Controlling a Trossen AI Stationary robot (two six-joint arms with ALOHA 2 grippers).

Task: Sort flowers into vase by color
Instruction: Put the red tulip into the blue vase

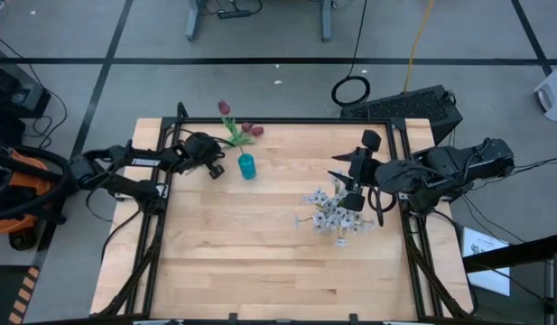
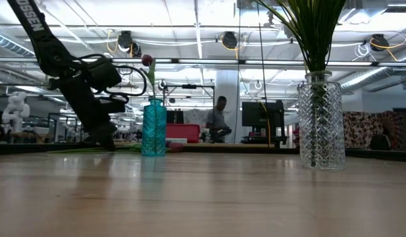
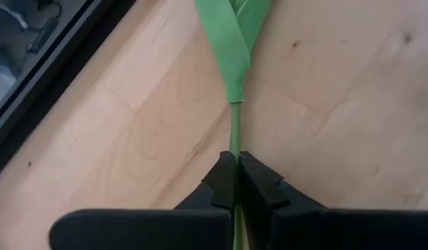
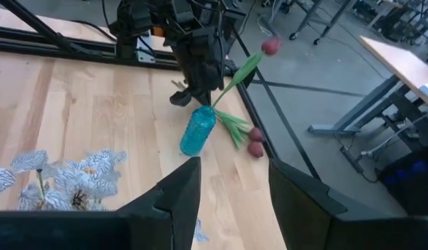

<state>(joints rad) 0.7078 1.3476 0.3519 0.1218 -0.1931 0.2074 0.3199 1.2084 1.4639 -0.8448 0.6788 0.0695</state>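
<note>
Red-bud flower stem [image 3: 234,128] pinched between left tool [image 3: 237,170] fingers, low on bench [image 1: 260,253] beside blue vase [image 1: 247,166]; right tool [image 4: 231,184] spread.

Red tulips [image 1: 249,132] lying beside the blue vase [image 1: 247,166]; white sprays [image 1: 332,212] upright in a clear vase [image 2: 320,120].

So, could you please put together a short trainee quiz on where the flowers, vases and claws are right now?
1. True or false: the left claw is shut on a green stem.
2. Which vase holds a red tulip? A) the blue vase B) the clear glass vase
3. Fill in: the two loose red tulips lie on the ____ beside the blue vase.

Key
1. True.
2. A; the clear one holds the white sprays, with the right claw open above it.
3. Table.
</note>
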